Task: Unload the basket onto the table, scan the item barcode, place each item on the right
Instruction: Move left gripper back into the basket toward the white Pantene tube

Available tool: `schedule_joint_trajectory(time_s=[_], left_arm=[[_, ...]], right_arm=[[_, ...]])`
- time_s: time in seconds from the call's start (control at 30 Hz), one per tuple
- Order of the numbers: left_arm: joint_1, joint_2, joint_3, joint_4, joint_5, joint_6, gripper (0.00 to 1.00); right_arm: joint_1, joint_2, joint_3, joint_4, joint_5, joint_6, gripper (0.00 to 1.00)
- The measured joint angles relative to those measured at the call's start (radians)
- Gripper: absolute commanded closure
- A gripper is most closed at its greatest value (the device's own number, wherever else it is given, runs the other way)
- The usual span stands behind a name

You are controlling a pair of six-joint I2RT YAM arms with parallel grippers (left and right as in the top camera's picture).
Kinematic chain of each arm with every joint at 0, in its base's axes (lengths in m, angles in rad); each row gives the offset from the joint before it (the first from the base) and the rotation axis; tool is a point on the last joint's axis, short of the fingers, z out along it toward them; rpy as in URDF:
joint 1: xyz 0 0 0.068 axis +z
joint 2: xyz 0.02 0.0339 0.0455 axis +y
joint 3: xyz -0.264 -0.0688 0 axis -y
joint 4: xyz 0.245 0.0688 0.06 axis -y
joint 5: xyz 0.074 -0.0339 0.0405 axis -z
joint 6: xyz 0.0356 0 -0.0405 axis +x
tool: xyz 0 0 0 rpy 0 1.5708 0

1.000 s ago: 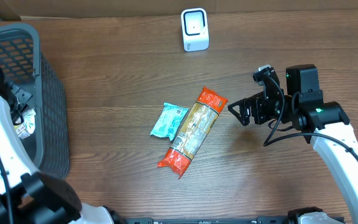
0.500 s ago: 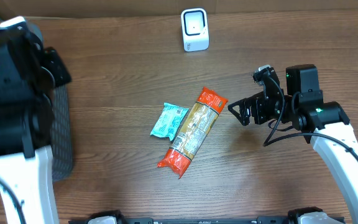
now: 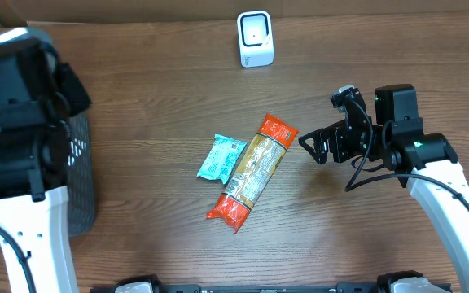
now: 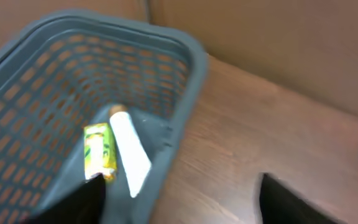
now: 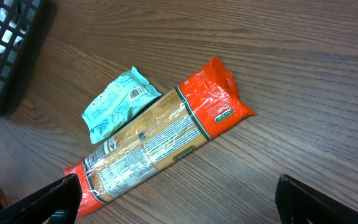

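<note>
Left claw (image 4: 179, 202) is noted raised out of the grey basket (image 4: 185, 68) since a second ago, fingers spread, nothing held; a yellow-green packet (image 4: 98, 149) is seen inside. Right claw (image 3: 316, 146) is kept wide, unmoved, just right of the orange pasta pack (image 3: 251, 181) lying mid-table. No barcode is judged presented yet. A teal packet (image 3: 221, 157) is partly overlapped on the pack's left; the scanner (image 3: 256, 38) stands far.

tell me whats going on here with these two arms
Neither hand holds anything. The left hand is open above the grey basket, where a yellow-green item and a white one lie. The right hand is open, hovering just right of the orange pasta packet, which lies on the table against a teal packet. The white scanner stands at the far edge, with nothing in front of it.
</note>
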Motion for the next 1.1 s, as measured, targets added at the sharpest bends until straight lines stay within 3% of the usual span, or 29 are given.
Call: schedule_joint_trajectory(time_s=[0.2,0.4,0.57,0.8,1.1], left_arm=[[0.151,0.0,0.0,0.062,0.031,-0.05,0.0],[0.339,0.051,0.0,0.082,0.113,-0.124,0.0],[0.449,0.203,0.001,0.078,0.197,-0.149,0.02],[0.465,0.42,0.001,0.051,0.243,-0.154,0.12],[0.464,0.644,0.001,0.051,0.271,-0.164,0.13]], right_arm=[[0.0,0.007,0.0,0.001,0.0,0.001,0.0],[0.0,0.037,0.0,0.001,0.0,0.0,0.0],[0.0,0.06,0.0,0.0,0.0,0.0,0.0],[0.0,0.062,0.0,0.0,0.0,0.0,0.0],[0.0,0.062,0.0,0.0,0.0,0.0,0.0]])
